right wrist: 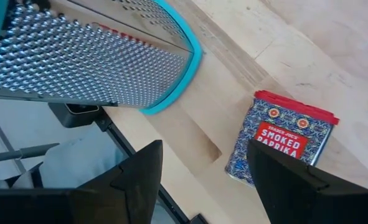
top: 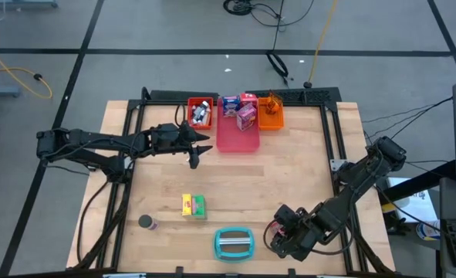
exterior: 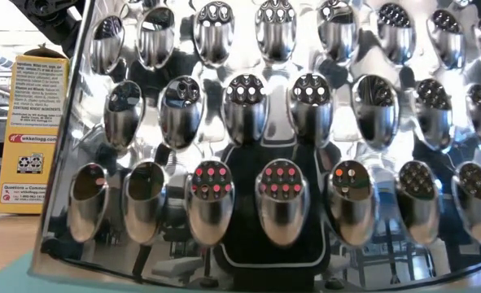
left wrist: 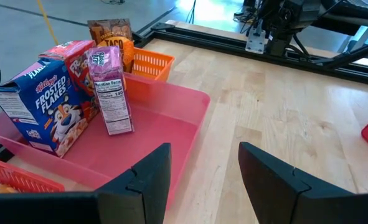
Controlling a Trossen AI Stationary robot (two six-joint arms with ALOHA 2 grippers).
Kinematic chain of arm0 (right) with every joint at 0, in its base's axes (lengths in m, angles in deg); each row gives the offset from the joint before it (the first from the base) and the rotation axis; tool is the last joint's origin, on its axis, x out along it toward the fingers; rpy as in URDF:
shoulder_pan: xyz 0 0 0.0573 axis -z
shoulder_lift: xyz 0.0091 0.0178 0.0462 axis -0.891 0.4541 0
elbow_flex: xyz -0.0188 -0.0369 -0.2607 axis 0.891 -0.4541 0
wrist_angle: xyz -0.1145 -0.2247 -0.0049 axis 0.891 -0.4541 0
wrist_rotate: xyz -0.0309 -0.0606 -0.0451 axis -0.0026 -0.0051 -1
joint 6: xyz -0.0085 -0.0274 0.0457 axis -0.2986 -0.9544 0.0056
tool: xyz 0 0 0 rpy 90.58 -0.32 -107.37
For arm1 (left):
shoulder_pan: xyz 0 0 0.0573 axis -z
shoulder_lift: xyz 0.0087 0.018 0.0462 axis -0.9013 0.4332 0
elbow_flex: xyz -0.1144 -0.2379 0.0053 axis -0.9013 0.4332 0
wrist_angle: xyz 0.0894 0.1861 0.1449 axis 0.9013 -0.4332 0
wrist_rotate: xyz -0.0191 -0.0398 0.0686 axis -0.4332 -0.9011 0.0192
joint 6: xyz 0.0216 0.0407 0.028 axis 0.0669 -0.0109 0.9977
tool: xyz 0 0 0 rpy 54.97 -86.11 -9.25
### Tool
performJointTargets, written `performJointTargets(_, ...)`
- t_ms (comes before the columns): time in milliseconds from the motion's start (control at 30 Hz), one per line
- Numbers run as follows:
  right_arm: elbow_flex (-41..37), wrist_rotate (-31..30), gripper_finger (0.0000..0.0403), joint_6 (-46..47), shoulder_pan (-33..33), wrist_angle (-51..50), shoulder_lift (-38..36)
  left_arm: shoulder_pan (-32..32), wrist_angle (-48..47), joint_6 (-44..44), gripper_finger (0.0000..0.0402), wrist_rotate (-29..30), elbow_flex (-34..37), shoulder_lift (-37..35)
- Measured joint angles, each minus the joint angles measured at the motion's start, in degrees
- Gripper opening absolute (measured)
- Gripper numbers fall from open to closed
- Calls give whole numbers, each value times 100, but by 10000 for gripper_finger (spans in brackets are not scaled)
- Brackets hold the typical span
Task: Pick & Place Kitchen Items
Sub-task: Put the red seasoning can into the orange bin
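Observation:
My left gripper (left wrist: 202, 152) is open and empty, hovering over the table beside the pink tray (top: 237, 140). In that tray stand a blue-white Frosted Flakes box (left wrist: 39, 106), a red-white box (left wrist: 71, 56) and a purple packet (left wrist: 111, 90). The orange tray (left wrist: 147, 62) holds a taco packet (left wrist: 112, 34). My right gripper (right wrist: 202, 149) is open and empty near the table's near edge. It is just short of a blue-and-red smoked paprika tin (right wrist: 282, 140) that lies flat on the wood. Yellow and green boxes (top: 193, 205) and a dark can (top: 146, 222) rest on the table.
A teal-rimmed metal grater (top: 234, 242) lies near the near edge beside my right gripper and fills the low view (exterior: 273, 146). The yellow box (exterior: 35, 134) shows behind it there. The red tray (top: 200, 113) holds small bottles. Bare wood stretches across the table's middle (top: 289, 170).

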State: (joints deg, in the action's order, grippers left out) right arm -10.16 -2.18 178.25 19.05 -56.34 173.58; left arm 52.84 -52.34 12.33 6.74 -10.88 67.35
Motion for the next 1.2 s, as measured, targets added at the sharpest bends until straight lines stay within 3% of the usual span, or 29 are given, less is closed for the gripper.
performJointTargets(1200,-2,-4,226,-260,-42,435,-4,1,0,-1,186,-1,1,0)
